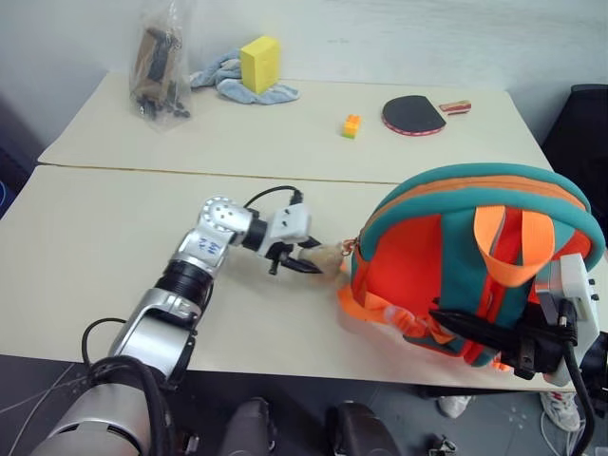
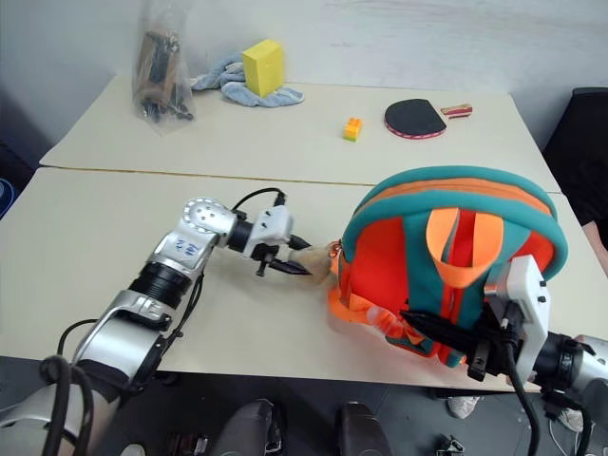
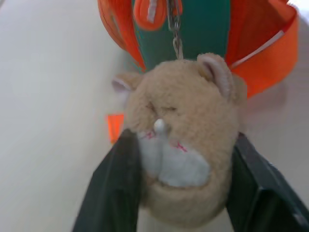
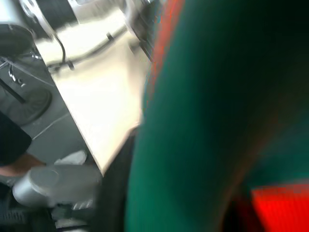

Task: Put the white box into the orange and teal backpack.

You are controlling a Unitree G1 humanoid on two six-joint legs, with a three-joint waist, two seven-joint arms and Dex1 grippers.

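Note:
The orange and teal backpack (image 1: pixel 446 237) stands upright on the right of the near table, straps facing me. Its tan plush toy (image 1: pixel 326 258) hangs on a chain at its left side and is held in my left gripper. My left gripper (image 1: pixel 302 261) reaches in from the left, closed on the plush toy, with one black finger on each side. My right gripper (image 1: pixel 451 323) is pressed against the lower front of the backpack near the table's front edge; teal fabric (image 4: pixel 217 106) covers most of its wrist view. The white box is out of view.
On the far table are a yellow sponge block (image 1: pixel 259 63) on a blue-grey cloth (image 1: pixel 228 84), a clear bag of dark items (image 1: pixel 157 66), a small orange-yellow brick (image 1: pixel 351 125) and a table tennis paddle (image 1: pixel 414 115). A seam (image 1: pixel 190 171) separates the two tables.

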